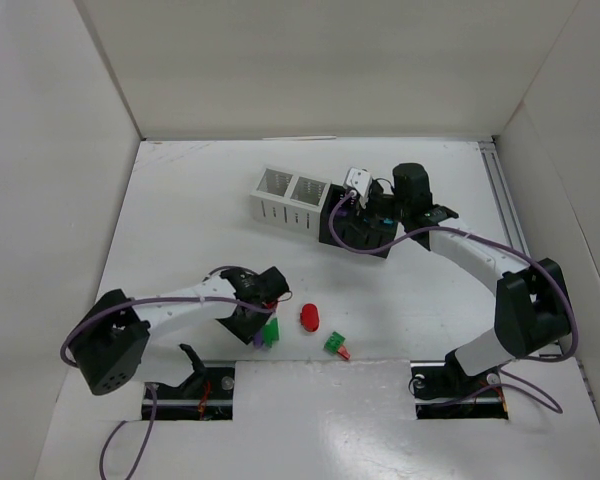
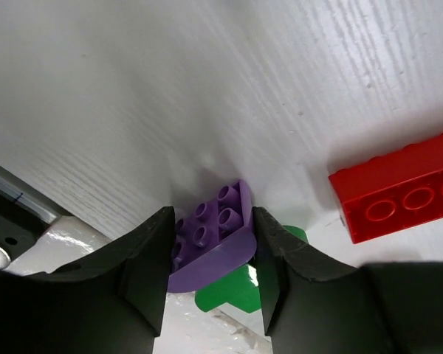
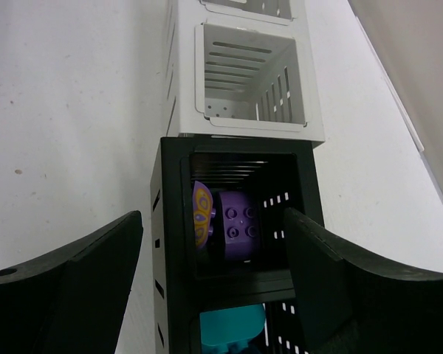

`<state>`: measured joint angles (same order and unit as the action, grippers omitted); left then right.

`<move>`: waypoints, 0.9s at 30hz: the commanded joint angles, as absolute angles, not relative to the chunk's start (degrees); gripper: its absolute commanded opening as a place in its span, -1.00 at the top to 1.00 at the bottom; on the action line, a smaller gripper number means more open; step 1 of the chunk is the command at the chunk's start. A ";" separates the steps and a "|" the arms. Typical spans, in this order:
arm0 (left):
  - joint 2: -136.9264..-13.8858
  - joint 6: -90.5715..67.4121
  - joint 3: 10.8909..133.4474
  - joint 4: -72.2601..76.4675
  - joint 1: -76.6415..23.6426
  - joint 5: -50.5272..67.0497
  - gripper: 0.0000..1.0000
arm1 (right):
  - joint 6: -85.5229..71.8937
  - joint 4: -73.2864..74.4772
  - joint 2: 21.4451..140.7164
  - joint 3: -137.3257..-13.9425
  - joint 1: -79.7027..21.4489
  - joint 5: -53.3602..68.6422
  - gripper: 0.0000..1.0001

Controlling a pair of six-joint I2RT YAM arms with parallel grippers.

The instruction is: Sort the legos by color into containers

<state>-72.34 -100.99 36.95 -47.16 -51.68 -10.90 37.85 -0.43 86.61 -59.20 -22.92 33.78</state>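
Note:
My left gripper (image 1: 267,316) (image 2: 210,221) is shut on a purple rounded lego (image 2: 215,237), with a finger pressed against each side, low over the table. A green lego (image 2: 232,293) (image 1: 272,331) lies right under it. A red lego (image 1: 310,316) (image 2: 399,195) lies just to the right. A green lego with a red one (image 1: 336,346) lies further right. My right gripper (image 1: 372,212) (image 3: 213,217) is open and empty over the black containers (image 1: 365,232). One black cup (image 3: 179,221) holds purple legos (image 3: 240,221). The nearer black cup holds a teal lego (image 3: 232,324).
The two white containers (image 1: 288,196) stand left of the black ones in the top view. The white cup (image 3: 247,74) in the right wrist view looks empty. White walls enclose the table on three sides, and the arm bases sit at the near edge.

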 commanded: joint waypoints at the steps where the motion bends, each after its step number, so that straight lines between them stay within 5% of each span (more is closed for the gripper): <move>1: -75.40 -104.33 40.86 -52.21 -52.73 -14.33 0.27 | 37.00 -2.46 86.22 -60.47 -22.59 37.09 -0.63; 8: -77.26 -104.33 43.51 -52.20 -56.33 -15.29 0.98 | 36.47 -2.46 86.22 -59.94 -22.59 37.71 -0.63; 19: -72.52 -98.71 57.90 -59.77 -58.53 -30.75 1.00 | 38.76 -0.09 77.62 -55.99 -24.34 42.88 -0.75; 27: -68.12 -89.05 61.00 -41.60 -58.54 -45.60 1.00 | 24.73 -2.80 69.09 -51.50 -31.63 47.90 -1.00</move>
